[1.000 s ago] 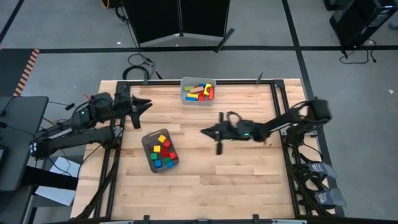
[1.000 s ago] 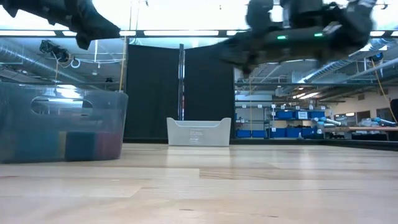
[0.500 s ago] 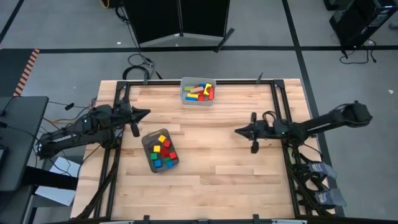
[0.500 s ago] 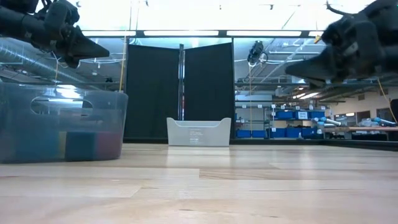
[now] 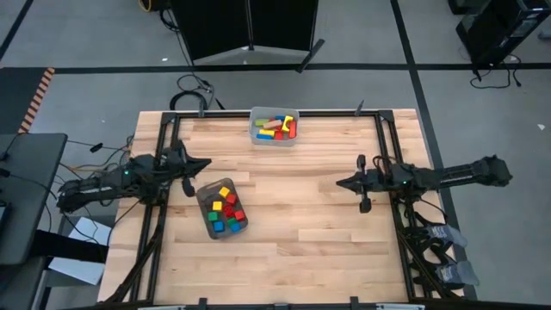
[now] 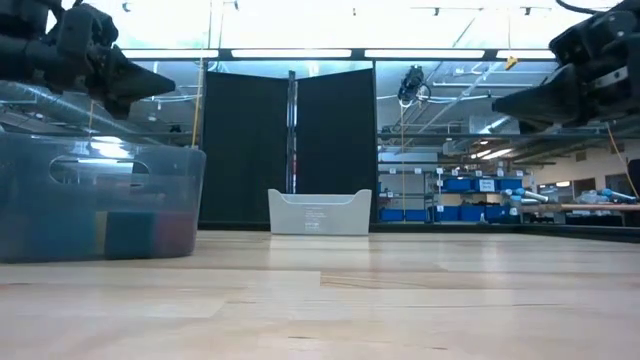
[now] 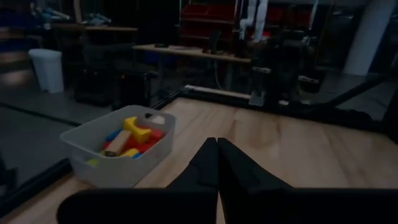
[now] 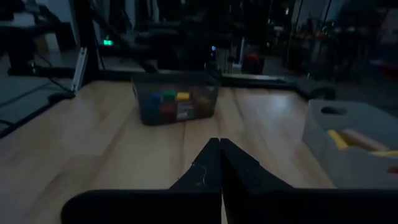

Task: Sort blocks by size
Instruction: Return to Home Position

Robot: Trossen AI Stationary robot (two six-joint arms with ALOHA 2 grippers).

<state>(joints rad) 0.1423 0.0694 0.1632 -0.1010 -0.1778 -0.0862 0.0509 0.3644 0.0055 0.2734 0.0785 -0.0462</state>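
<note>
Left gripper [image 5: 203, 164]: fingers together, empty, just inside the table's [image 5: 301, 250] left edge, near the dark tray [image 5: 203, 196].
Right gripper [image 5: 341, 182]: fingers together, empty, near the right edge.
Cube blocks [image 5: 225, 209]: inside the dark tray, left of centre.
Longer blocks [image 5: 275, 127]: in the light bin [image 5: 274, 141] at the far edge.

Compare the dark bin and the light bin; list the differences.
The dark bin is see-through grey; the light bin is opaque pale grey. The dark bin holds small cubes; the light bin holds longer bars. The dark bin sits skewed on the table; the light bin sits square at its far edge. Both are open-topped rectangles.
</note>
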